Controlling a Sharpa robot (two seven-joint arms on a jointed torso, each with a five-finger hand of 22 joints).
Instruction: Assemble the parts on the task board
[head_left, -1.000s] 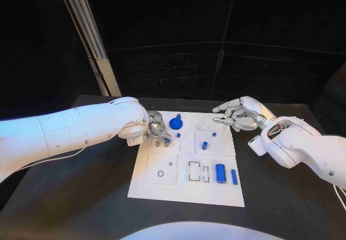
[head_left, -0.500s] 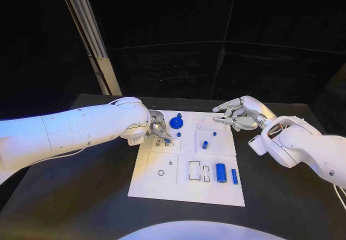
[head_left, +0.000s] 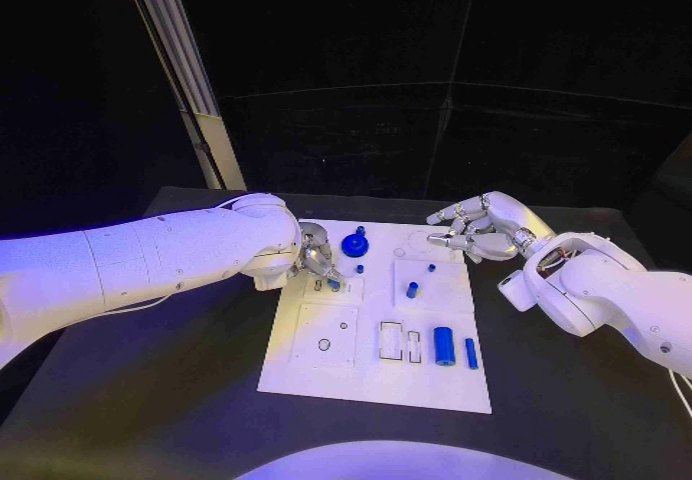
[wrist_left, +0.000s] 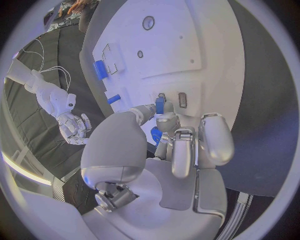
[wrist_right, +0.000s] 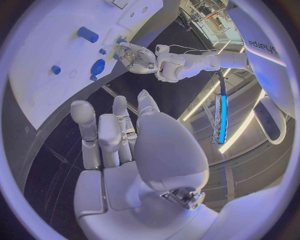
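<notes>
Two blue parts lay nearest us on the white task board (head_left: 368, 380): a thick cylinder (head_left: 444, 345) and, just beside it toward the right arm's side, a thin rod (head_left: 470, 353), with two empty rectangular slots (head_left: 400, 341) on the cylinder's other side. Farther up the board we saw a short blue peg (head_left: 413, 290) standing near the middle and a round blue disc with a knob (head_left: 355, 244) near the far edge. Our left hand (head_left: 315, 258) was down over the board's left part, its fingers (wrist_left: 164, 122) drawn together around a small blue piece (wrist_left: 160, 104), which the left wrist view showed pinched at the fingertips right at a small slot in the board. Our right hand (head_left: 483, 228) hung above the board's far right corner, touching nothing; its fingers (wrist_right: 94, 127) were loosely curved and apart, with nothing between them. All of it stood on the black table (head_left: 173, 400), and a pale post (head_left: 188, 100) rose beyond the table's far left side.
</notes>
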